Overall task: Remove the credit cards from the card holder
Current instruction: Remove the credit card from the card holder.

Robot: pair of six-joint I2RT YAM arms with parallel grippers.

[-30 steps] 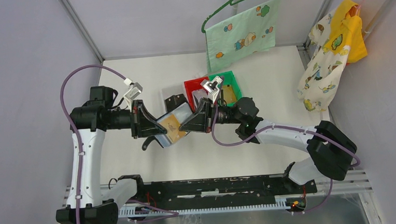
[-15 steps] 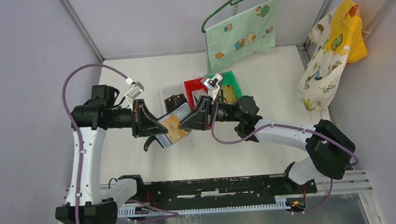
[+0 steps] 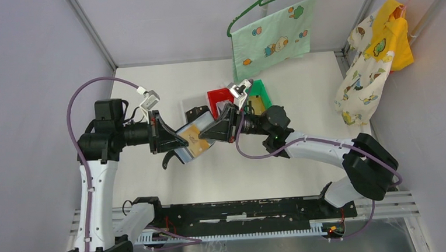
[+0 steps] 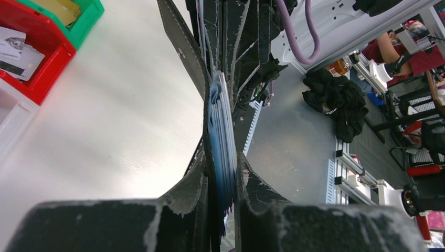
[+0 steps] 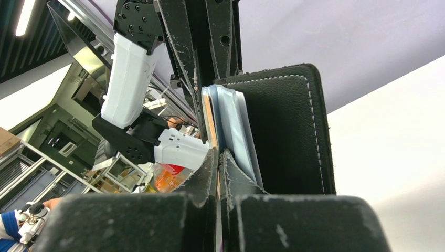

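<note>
Grained, stitched black holder (image 5: 294,131); thin cards (image 3: 193,140)

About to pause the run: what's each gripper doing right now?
Left gripper: shut on the card holder.
Right gripper: shut on the edge of a tan-gold credit card.

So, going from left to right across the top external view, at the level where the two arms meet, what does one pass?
In order: left gripper → black leather-like folding card holder with a tan-gold plastic card in it → right gripper → yellow and white patterned cloth hanging at the right.
</note>
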